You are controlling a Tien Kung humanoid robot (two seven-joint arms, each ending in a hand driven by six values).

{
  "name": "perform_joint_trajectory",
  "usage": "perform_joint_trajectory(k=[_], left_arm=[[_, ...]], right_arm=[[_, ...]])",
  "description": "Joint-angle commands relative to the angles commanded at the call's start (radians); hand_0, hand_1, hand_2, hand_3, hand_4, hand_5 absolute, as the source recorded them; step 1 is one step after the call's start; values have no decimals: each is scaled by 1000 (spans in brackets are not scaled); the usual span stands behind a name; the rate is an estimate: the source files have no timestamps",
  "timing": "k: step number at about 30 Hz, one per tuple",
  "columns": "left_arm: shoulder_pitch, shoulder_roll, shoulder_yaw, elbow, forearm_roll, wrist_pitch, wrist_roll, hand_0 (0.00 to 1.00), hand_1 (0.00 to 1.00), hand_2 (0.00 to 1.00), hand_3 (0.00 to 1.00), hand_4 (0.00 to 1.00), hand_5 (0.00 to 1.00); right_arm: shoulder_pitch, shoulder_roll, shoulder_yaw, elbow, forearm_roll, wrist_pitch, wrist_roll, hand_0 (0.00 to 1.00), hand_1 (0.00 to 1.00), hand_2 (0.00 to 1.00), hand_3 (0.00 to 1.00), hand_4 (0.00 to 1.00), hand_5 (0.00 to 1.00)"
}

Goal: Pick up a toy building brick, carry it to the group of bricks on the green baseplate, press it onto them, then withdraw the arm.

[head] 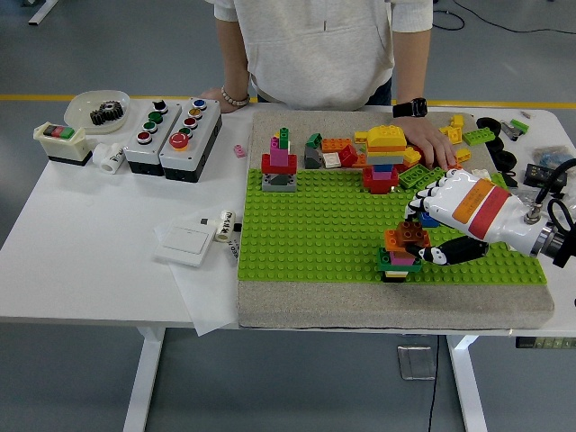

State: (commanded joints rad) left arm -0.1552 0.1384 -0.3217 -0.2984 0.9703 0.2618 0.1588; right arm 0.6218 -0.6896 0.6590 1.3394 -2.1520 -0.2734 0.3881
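To the left of the green baseplate (pixel 324 225), well apart from it on the white table (pixel 81 234), a plate holding a black gear (pixel 106 112) sits beside two grey button boxes (pixel 171 133), with a small switch box (pixel 59 142) at the far left. Nearer the baseplate's left edge lie a white wall switch (pixel 186 239) and a sheet of paper (pixel 205 288). On the baseplate's far left part stands a small stack of bricks topped in green and pink (pixel 280 162). Along the baseplate's far edge, towards the right, is a pile of loose bricks (pixel 382 155); a person stands behind it, one hand (pixel 430 144) lying flat among those bricks and the other hand (pixel 216 94) resting on the table beyond the baseplate's far left corner. Near the baseplate's front right part stands the group of bricks (pixel 399 261), a short stack with a brown brick (pixel 407 236) on top. The right hand (pixel 441 229), white with black fingertips, comes in over the baseplate's right edge; its fingers (pixel 419 203) curl above and behind the brown brick and its thumb reaches in against the stack's right side, so it is closed around that top brick. The left hand is out of sight.
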Motion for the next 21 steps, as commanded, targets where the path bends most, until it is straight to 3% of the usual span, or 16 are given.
perform_joint_trajectory(k=[21], left_arm=[[3, 0, -5, 0, 7, -2, 2, 679, 601, 737, 653, 751, 643]], right_arm=[[0, 4, 4, -5, 6, 15, 6, 293, 481, 636, 571, 784, 433]])
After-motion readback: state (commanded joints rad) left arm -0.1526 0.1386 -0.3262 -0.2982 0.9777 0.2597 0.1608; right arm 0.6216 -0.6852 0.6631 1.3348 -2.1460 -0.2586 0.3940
